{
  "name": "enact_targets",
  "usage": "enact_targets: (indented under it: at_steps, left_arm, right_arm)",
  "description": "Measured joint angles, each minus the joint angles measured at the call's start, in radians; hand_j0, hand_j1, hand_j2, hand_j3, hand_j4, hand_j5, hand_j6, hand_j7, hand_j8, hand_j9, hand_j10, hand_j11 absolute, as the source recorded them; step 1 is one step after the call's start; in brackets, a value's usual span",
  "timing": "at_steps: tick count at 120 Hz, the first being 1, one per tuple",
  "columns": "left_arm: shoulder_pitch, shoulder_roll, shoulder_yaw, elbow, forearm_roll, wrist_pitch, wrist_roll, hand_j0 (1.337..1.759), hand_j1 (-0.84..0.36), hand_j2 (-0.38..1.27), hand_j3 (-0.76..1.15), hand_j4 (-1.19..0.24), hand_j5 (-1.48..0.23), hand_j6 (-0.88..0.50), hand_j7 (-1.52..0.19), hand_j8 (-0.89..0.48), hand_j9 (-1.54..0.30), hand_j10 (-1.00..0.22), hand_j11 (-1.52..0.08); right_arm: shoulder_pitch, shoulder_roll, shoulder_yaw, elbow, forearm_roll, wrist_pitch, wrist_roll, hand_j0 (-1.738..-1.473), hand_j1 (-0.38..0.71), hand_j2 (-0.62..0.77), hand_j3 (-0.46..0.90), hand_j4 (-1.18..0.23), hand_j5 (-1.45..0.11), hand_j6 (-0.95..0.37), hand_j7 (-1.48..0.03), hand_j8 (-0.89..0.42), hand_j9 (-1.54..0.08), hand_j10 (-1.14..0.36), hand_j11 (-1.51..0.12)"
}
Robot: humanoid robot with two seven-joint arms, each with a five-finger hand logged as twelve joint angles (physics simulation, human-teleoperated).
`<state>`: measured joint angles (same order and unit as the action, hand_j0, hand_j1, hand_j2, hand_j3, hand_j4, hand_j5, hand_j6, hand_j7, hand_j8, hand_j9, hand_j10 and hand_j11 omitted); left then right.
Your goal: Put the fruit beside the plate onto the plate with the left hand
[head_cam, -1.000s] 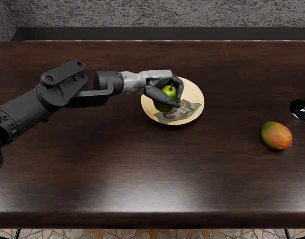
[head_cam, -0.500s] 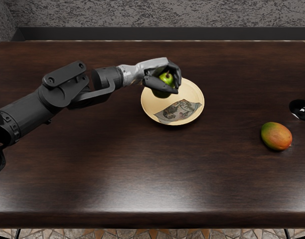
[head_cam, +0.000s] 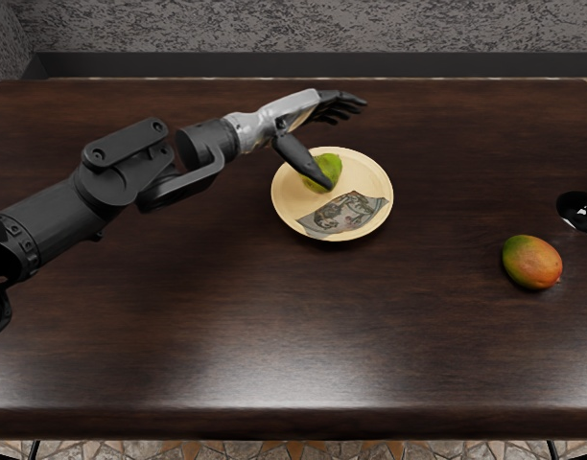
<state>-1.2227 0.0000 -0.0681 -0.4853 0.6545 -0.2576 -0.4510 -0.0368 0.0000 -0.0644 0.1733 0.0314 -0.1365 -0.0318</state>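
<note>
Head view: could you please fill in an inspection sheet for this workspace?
Surface: dark wooden table, glossy.
Job's things: green pear lies on the left part of the plate, which is yellowish with a printed picture.
Clutter: mango on the table, far right of the plate.
Grippers: left hand open above the plate's far-left rim, holding nothing; right hand is not in view, state unclear.
Cables: nothing seen.
Surroundings: grey wall behind; tiled floor below.

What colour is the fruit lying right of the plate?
Mango: red-orange with a green left end, seen in the head view.
</note>
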Motion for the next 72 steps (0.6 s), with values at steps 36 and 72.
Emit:
enact_targets:
  at_steps: [36, 72]
  left_arm:
    - [-0.022, 0.183, -0.006, -0.241, -0.048, -0.267, 0.085, 1.657, 0.3, 0.01, 0.0, -0.05, -0.06, -0.05, -0.06, -0.04, -0.06, -0.04, -0.07]
    - [-0.026, 0.44, 0.007, -0.335, -0.276, -0.348, 0.317, 1.658, 0.34, 0.0, 0.0, -0.01, -0.01, -0.01, -0.01, -0.01, -0.01, -0.01, -0.02]
  right_arm:
    - [0.0, 0.0, 0.0, 0.0, 0.0, 0.0, 0.0, -1.658, -0.31, -0.01, 0.0, -0.03, -0.04, -0.03, -0.04, -0.03, -0.04, -0.03, -0.04]
    - [0.0, 0.0, 0.0, 0.0, 0.0, 0.0, 0.0, -1.658, -0.31, -0.01, 0.0, -0.03, -0.04, -0.03, -0.04, -0.03, -0.04, -0.03, -0.04]
